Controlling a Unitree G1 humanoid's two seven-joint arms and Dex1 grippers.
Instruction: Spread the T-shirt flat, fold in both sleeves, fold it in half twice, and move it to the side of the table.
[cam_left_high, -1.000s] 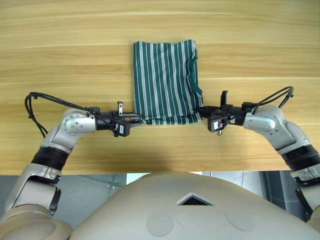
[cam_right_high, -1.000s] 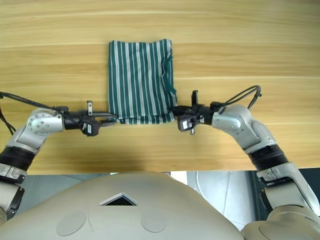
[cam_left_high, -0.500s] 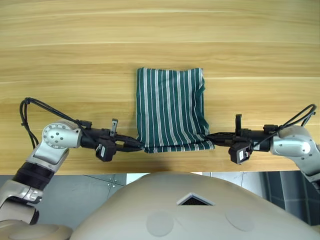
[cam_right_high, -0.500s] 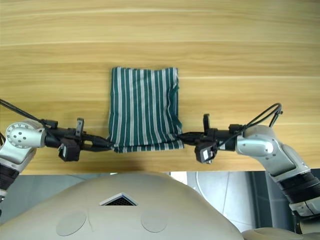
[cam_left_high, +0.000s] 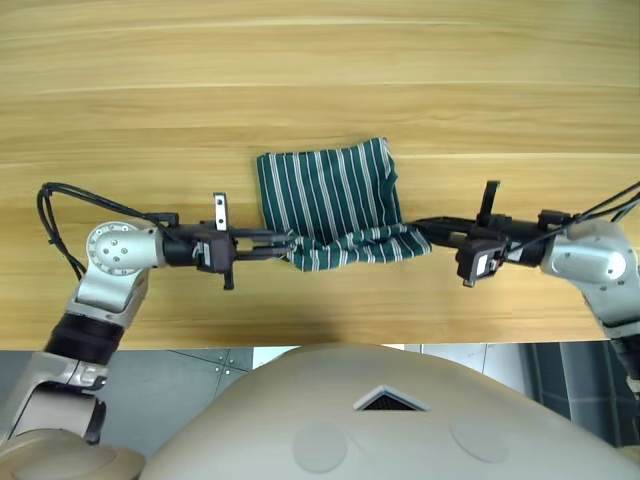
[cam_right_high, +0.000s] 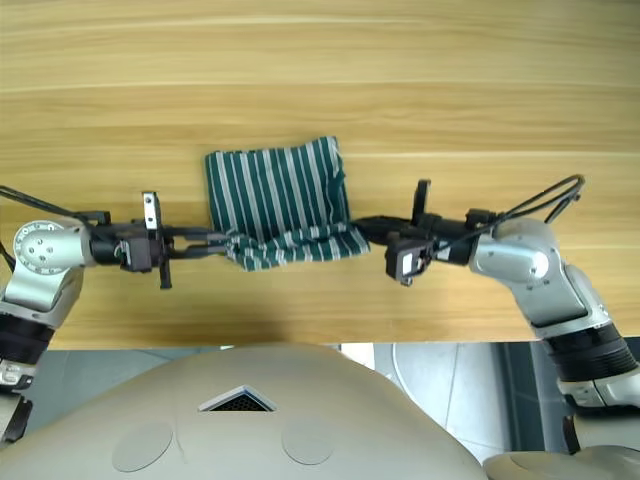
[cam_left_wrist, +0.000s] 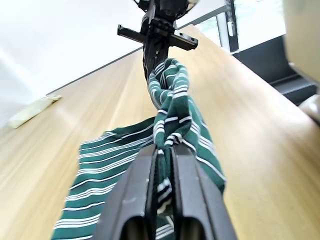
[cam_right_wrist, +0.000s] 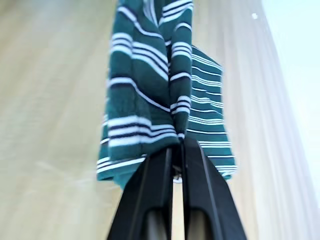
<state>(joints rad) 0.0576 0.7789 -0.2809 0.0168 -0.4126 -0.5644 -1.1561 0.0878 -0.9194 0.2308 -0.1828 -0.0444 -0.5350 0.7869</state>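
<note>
Left eye view: our left gripper (cam_left_high: 289, 241) at 9 o'clock and right gripper (cam_left_high: 424, 226) at 3 clench the T-shirt's (cam_left_high: 325, 195) raised hem. Its flat part lies toward 12.

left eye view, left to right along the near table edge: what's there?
left gripper → T-shirt → right gripper. Both grippers' fingers are clamped on the shirt's near corners.
</note>
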